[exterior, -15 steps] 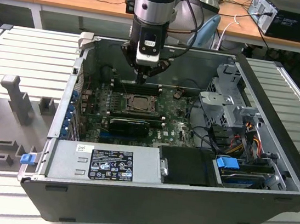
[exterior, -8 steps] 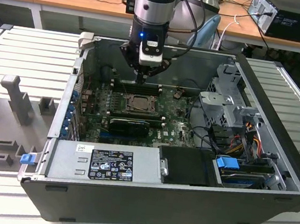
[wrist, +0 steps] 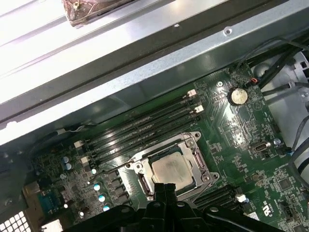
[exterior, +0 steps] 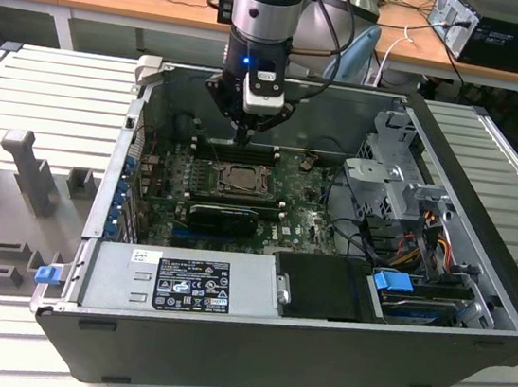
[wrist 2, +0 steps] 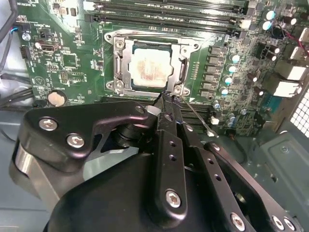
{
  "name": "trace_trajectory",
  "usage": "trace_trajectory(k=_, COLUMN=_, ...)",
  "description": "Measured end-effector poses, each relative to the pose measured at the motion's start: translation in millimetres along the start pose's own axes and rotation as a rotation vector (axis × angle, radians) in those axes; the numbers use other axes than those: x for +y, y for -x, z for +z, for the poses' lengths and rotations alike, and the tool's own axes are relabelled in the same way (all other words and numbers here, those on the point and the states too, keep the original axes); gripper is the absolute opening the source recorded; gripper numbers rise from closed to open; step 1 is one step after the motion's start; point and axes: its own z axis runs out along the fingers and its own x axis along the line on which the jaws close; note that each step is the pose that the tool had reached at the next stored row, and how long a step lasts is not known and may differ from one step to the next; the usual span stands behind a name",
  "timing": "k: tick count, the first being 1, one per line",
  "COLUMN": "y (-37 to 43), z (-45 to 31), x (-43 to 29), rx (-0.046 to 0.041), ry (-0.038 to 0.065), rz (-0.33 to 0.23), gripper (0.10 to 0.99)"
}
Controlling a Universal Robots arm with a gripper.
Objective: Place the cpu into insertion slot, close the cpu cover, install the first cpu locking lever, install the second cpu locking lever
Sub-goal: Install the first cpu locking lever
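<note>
Chip seated, cover down; levers seemingly still to do.
The small silver-grey square cpu (wrist 2: 150, 67) sits in the black-framed insertion slot (exterior: 239, 179), centre of the exterior view, under the thin silver cpu cover (wrist 2: 122, 65). The black gripper (wrist 2: 167, 96), fingers pinched together, meets its corner beside a thin wire lever (wrist 2: 193, 115).

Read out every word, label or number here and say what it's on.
Nothing can be quoted.
On the power supply, the black label: print too small to read.
The white sticker beside it: too small.
The cpu face: no legible marking.
The motherboard lettering: blurred.
</note>
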Motion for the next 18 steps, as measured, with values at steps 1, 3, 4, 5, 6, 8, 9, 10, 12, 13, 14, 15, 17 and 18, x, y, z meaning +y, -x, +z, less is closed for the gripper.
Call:
trace_trajectory(k=1, y=0.0, z=0.0, x=0.0, rx=0.0004, ry=0.0, rz=-0.009, gripper=0.106)
trace_trajectory(k=3, y=0.0, z=0.0, x=0.0, rx=0.0008, ry=0.0, rz=-0.02, gripper=0.106)
trace_trajectory(k=4, y=0.0, z=0.0, x=0.0, rx=0.0012, ry=-0.001, rz=-0.028, gripper=0.106)
trace_trajectory(k=5, y=0.0, z=0.0, x=0.0, rx=0.0015, ry=-0.001, rz=-0.039, gripper=0.106)
trace_trajectory(k=6, y=0.0, z=0.0, x=0.0, rx=0.0019, ry=-0.001, rz=-0.048, gripper=0.106)
trace_trajectory(k=8, y=0.0, z=0.0, x=0.0, rx=0.0025, ry=-0.001, rz=-0.069, gripper=0.106)
trace_trajectory(k=9, y=0.0, z=0.0, x=0.0, rx=0.0026, ry=-0.002, rz=-0.074, gripper=0.106)
trace_trajectory(k=10, y=0.0, z=0.0, x=0.0, rx=0.0025, ry=-0.002, rz=-0.085, gripper=0.106)
trace_trajectory(k=12, y=0.0, z=0.0, x=0.0, rx=0.0023, ry=-0.002, rz=-0.096, gripper=0.106)
trace_trajectory(k=13, y=0.0, z=0.0, x=0.0, rx=0.002, ry=-0.001, rz=-0.106, gripper=0.106)
trace_trajectory(k=14, y=0.0, z=0.0, x=0.0, rx=0.002, ry=-0.002, rz=-0.117, gripper=0.106)
trace_trajectory(k=15, y=0.0, z=0.0, x=0.0, rx=0.0023, ry=-0.002, rz=-0.123, gripper=0.106)
trace_trajectory(k=17, y=0.0, z=0.0, x=0.0, rx=0.003, ry=-0.002, rz=-0.139, gripper=0.106)
trace_trajectory(k=18, y=0.0, z=0.0, x=0.0, rx=0.0034, ry=-0.002, rz=-0.148, gripper=0.106)
